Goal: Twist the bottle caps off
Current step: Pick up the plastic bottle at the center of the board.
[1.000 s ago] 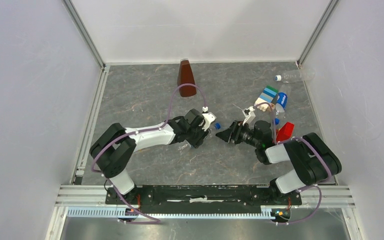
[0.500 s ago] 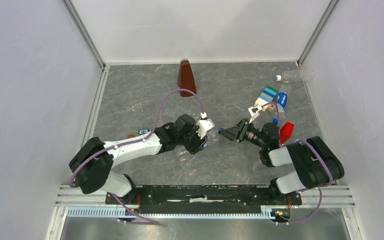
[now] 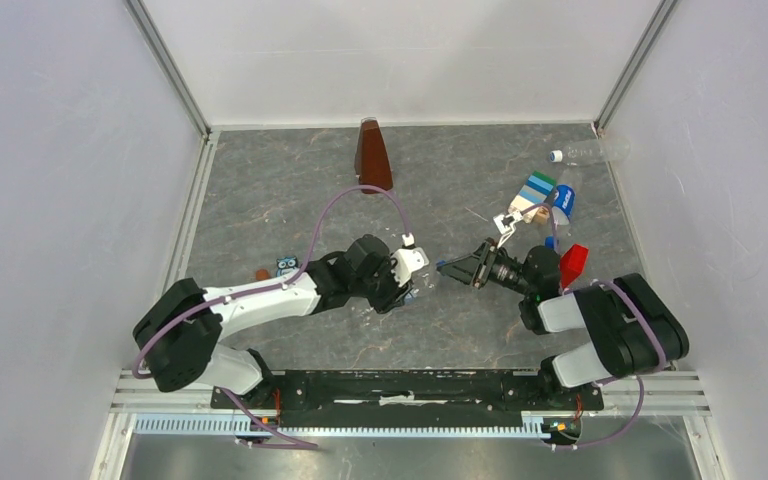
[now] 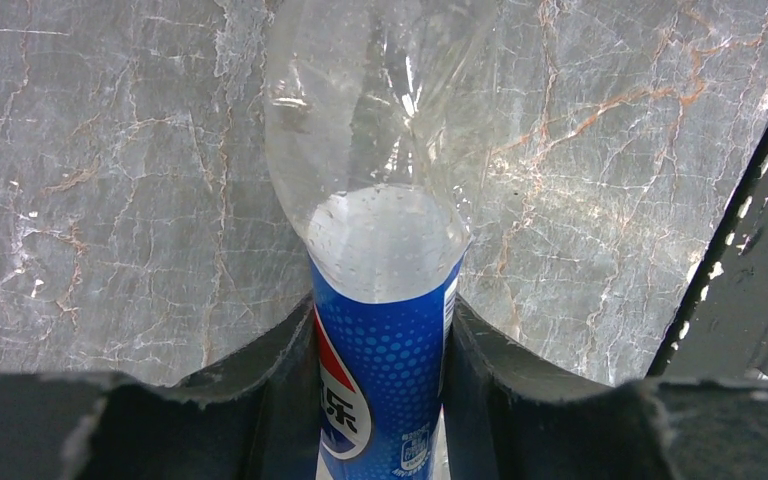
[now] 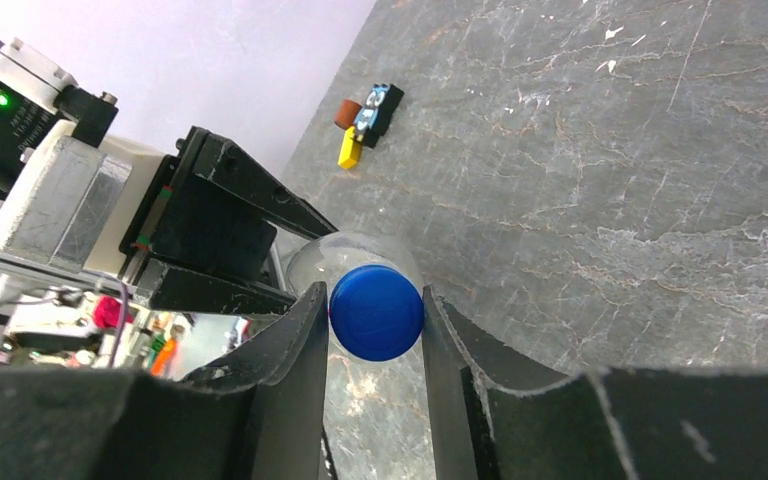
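Grey marble-look table (image 3: 290,190), white walls on three sides. Left gripper (image 4: 385,335) is closed on a bottle (image 4: 385,240) — both fingers (image 4: 275,375) press against the blue label, and the clear part sticks out past the fingertips. Right gripper (image 5: 372,298) faces it tip to tip at mid-table and is clamped on the blue cap (image 5: 376,315) of that same bottle, one finger touching each side. The cap sits on the neck, with the clear shoulder visible right behind it. The bottle lies about level, bridging the two grippers; cannot tell whether it touches the table.

Other task things sit beyond the right gripper, toward the far right corner. A second bottle (image 3: 563,200) with a blue label is just behind the right wrist; its cap is not clear from above. An unlabelled clear bottle (image 3: 595,151) lies on its side by the right wall with its white cap (image 3: 556,156) on, pointing left. Both are well apart from either gripper.

Clutter: a striped blue-green block (image 3: 536,188) is just beside the second bottle. A red block (image 3: 571,264) is right beside the right wrist. A brown pyramid (image 3: 371,155) stands well beyond the left gripper near the back wall. Behind the left gripper, next to its forearm, are small toys (image 5: 365,118) — blue-black, brown and yellow pieces bunched together.
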Robot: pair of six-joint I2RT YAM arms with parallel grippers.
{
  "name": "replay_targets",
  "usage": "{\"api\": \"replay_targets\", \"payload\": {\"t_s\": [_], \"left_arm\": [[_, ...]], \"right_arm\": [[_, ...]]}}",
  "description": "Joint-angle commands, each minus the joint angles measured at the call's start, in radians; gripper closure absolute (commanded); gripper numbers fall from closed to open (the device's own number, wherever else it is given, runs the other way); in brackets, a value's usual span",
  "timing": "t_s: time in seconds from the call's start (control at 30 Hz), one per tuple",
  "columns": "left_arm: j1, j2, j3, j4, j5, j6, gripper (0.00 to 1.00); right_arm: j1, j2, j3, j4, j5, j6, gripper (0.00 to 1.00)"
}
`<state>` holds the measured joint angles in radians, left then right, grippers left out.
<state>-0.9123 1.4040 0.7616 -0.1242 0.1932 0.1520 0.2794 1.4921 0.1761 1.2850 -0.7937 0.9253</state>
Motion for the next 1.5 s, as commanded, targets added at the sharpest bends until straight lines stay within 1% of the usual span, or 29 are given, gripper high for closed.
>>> {"api": "replay_targets", "payload": {"t_s": [0.0,0.03,0.1,0.13,0.17,0.23,0.37,0.4,0.5,0.6,0.63,0.67,0.7,0.73,0.77,0.8,0.87,0.93,0.97,1.0,1.07,1.13,1.2,1.37,1.47], "left_arm": [[-0.008,-0.037,-0.007,0.084,0.021,0.031,0.67],[-0.008,-0.035,-0.01,0.094,0.014,0.023,0.66],[-0.008,-0.036,-0.013,0.115,-0.019,-0.008,0.56],[-0.008,-0.036,-0.011,0.121,-0.039,-0.033,0.49],[-0.008,-0.037,-0.011,0.143,-0.039,-0.05,0.37],[-0.008,-0.043,-0.031,0.223,-0.015,-0.082,0.28],[-0.007,-0.076,-0.096,0.369,-0.024,-0.128,0.12],[-0.007,-0.087,-0.113,0.397,-0.036,-0.136,0.01],[-0.007,-0.118,-0.167,0.469,-0.057,-0.136,0.0],[-0.007,-0.157,-0.255,0.599,-0.105,-0.142,0.0],[-0.007,-0.173,-0.285,0.655,-0.136,-0.183,0.0],[-0.007,-0.186,-0.308,0.691,-0.162,-0.193,0.0],[-0.007,-0.198,-0.32,0.702,-0.183,-0.2,0.0],[-0.007,-0.205,-0.323,0.702,-0.234,-0.217,0.0],[-0.006,-0.206,-0.314,0.689,-0.278,-0.237,0.0],[-0.007,-0.21,-0.296,0.647,-0.302,-0.225,0.0],[-0.007,-0.204,-0.262,0.57,-0.301,-0.159,0.0],[-0.007,-0.172,-0.244,0.55,-0.271,-0.063,0.0],[-0.007,-0.152,-0.227,0.534,-0.25,-0.032,0.01],[-0.007,-0.132,-0.208,0.507,-0.239,-0.004,0.04],[-0.007,-0.104,-0.178,0.489,-0.222,0.05,0.05],[-0.007,-0.093,-0.168,0.502,-0.199,0.147,0.04],[-0.007,-0.089,-0.146,0.481,-0.153,0.256,0.04],[-0.007,-0.041,-0.037,0.301,-0.079,0.553,0.03],[-0.007,0.007,0.013,0.251,-0.069,0.608,0.04]], "right_arm": [[0.003,-0.1,0.063,-0.342,0.025,-0.273,0.66],[0.003,-0.128,0.076,-0.436,0.045,-0.333,0.67],[0.003,-0.171,0.088,-0.525,0.067,-0.404,0.74],[0.003,-0.182,0.086,-0.528,0.056,-0.416,0.76],[0.003,-0.185,0.086,-0.522,0.039,-0.418,0.78],[0.003,-0.173,0.087,-0.507,0.006,-0.404,0.83],[0.003,-0.192,0.072,-0.457,0.012,-0.363,0.86],[0.002,-0.203,0.075,-0.471,0.021,-0.369,0.86],[0.003,-0.226,0.09,-0.554,0.058,-0.407,0.86],[0.003,-0.233,0.095,-0.588,0.062,-0.432,0.86],[0.003,-0.235,0.097,-0.6,0.062,-0.443,0.86],[0.003,-0.237,0.098,-0.614,0.067,-0.453,0.86],[0.003,-0.241,0.102,-0.631,0.073,-0.466,0.86],[0.003,-0.242,0.103,-0.638,0.074,-0.472,0.85],[0.003,-0.243,0.106,-0.643,0.072,-0.478,0.86],[0.003,-0.243,0.108,-0.646,0.07,-0.481,0.86],[0.003,-0.241,0.109,-0.644,0.064,-0.484,0.86],[0.002,-0.238,0.11,-0.645,0.058,-0.486,0.86],[0.003,-0.238,0.109,-0.643,0.053,-0.486,0.86],[0.002,-0.24,0.111,-0.642,0.046,-0.488,0.86],[0.002,-0.248,0.113,-0.655,0.041,-0.496,0.86],[0.003,-0.26,0.118,-0.678,0.04,-0.515,0.86],[0.003,-0.272,0.115,-0.68,0.03,-0.523,0.86],[0.002,-0.28,0.114,-0.681,-0.022,-0.555,0.86],[0.003,-0.276,0.114,-0.684,-0.05,-0.571,0.86]]}}
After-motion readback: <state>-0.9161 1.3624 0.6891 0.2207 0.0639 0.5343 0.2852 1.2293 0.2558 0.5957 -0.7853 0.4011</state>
